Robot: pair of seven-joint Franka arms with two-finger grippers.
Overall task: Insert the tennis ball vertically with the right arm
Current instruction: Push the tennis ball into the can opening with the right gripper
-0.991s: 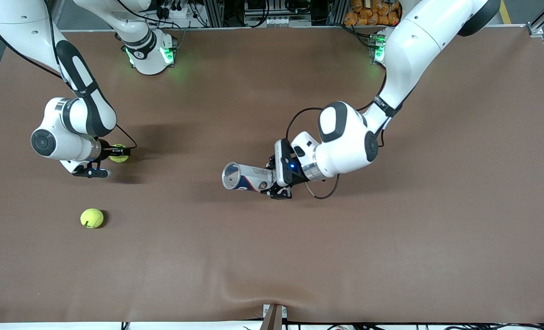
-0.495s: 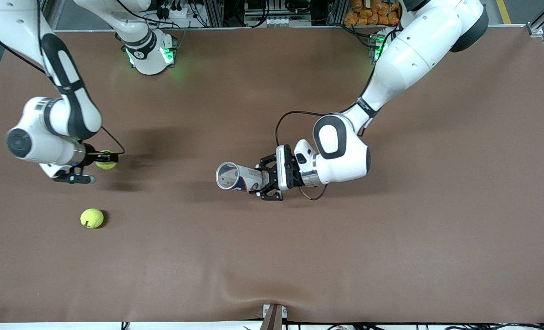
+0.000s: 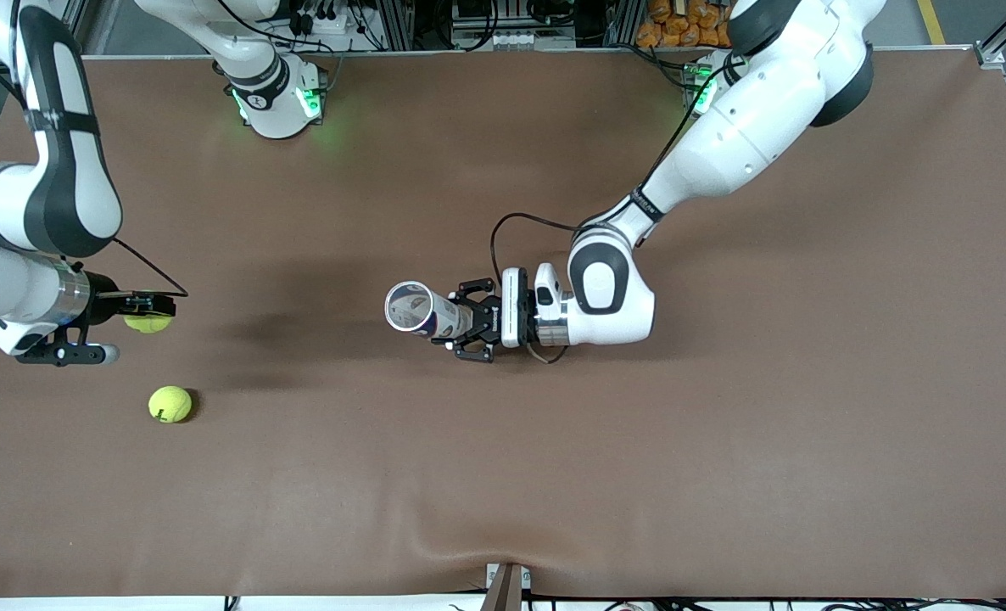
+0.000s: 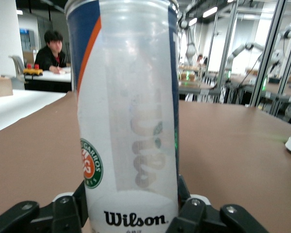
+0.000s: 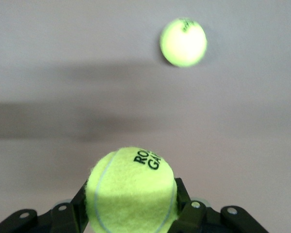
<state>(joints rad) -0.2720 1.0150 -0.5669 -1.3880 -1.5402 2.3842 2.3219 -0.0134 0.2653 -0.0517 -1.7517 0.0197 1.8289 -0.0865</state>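
Observation:
My right gripper (image 3: 148, 312) is shut on a yellow-green tennis ball (image 3: 148, 322) (image 5: 132, 190), held in the air over the table at the right arm's end. A second tennis ball (image 3: 170, 404) (image 5: 183, 41) lies on the table below it, nearer the front camera. My left gripper (image 3: 467, 329) is shut on a clear Wilson ball can (image 3: 422, 311) (image 4: 128, 121) with a blue and orange label, held above the table's middle. The can's open mouth (image 3: 408, 307) tilts up toward the front camera and the right arm's end.
The brown table (image 3: 723, 424) spreads wide around both arms. The robot bases (image 3: 276, 102) with green lights stand along the edge farthest from the front camera. A small fitting (image 3: 507, 584) sits at the table's nearest edge.
The right gripper has carried its ball upward and toward the right arm's end of the table. The left gripper has shifted the can and swung its mouth upward.

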